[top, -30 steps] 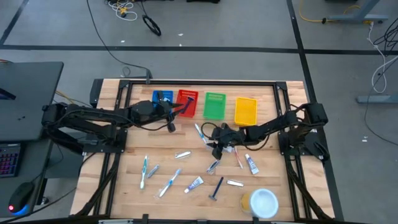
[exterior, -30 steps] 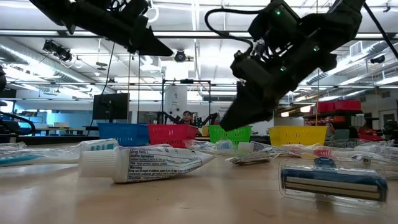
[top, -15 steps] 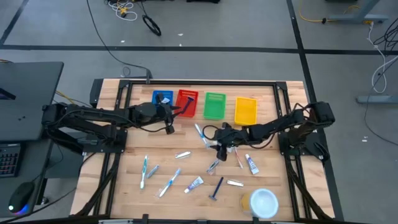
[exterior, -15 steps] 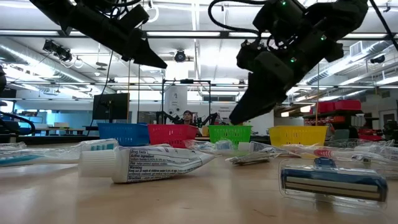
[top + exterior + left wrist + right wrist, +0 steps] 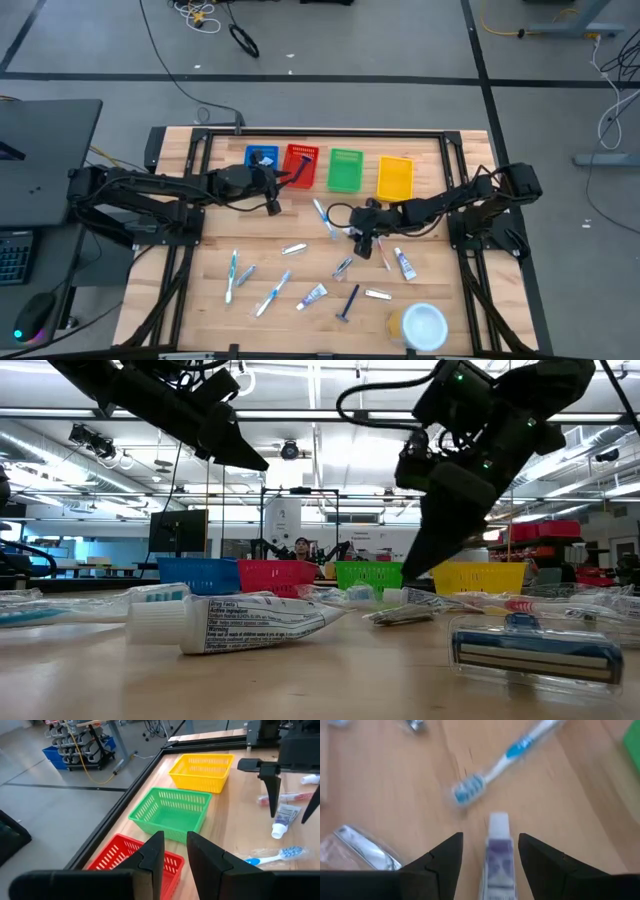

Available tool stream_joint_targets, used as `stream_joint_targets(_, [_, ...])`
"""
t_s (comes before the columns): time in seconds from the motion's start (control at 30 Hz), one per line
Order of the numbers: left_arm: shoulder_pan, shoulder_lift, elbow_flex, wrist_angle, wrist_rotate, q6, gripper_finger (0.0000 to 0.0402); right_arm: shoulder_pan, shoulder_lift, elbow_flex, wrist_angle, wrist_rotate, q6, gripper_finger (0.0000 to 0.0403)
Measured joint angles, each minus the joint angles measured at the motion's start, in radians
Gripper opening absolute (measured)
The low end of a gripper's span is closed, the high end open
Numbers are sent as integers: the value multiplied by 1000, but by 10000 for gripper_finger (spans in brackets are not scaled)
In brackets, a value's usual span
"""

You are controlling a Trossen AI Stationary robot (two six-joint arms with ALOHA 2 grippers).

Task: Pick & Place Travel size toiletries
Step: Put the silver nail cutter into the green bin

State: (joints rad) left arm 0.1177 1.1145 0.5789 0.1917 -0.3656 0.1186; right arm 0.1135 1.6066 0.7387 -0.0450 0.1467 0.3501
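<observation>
Pale wooden slats form the table [image 5: 210, 290], with four slotted plastic baskets in a row along its far edge, blue [image 5: 261, 158], red [image 5: 300, 165], green [image 5: 345, 169] and yellow [image 5: 395, 177], and a round white-and-yellow container [image 5: 421, 325] at the near right corner; slim toothbrushes, a dark razor [image 5: 348, 303] and shiny packets lie scattered over the middle. Right gripper [image 5: 487, 851] hangs over the table's centre, jaws parted with a small white tube [image 5: 495, 851] lying between the fingers and a blue-bristled toothbrush [image 5: 505, 762] just beyond it, both blurred; the tube's lower end is cut off. Left gripper [image 5: 172, 851] hovers over the red basket, its fingers a narrow gap apart and holding nothing.
</observation>
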Motion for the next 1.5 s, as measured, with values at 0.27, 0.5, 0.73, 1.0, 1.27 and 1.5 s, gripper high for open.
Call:
stream_joint_targets(0.27, [0,0,0,0,3,-35,90,1,0,0,113,-134,-82,203])
stream_joint_targets(0.5, [0,0,0,0,3,-36,90,22,4,0,230,-343,-158,203])
stream_joint_targets(0.73, [0,0,0,-2,4,-59,92,89,5,0,204,-359,-195,202])
stream_joint_targets(1.0, [0,0,0,-26,4,-86,91,126,28,0,211,-332,-217,202])
stream_joint_targets(1.27, [0,0,0,-23,4,-113,94,125,153,0,264,-366,-228,202])
stream_joint_targets(1.5, [0,0,0,-23,4,-119,94,127,211,-2,320,-300,-289,202])
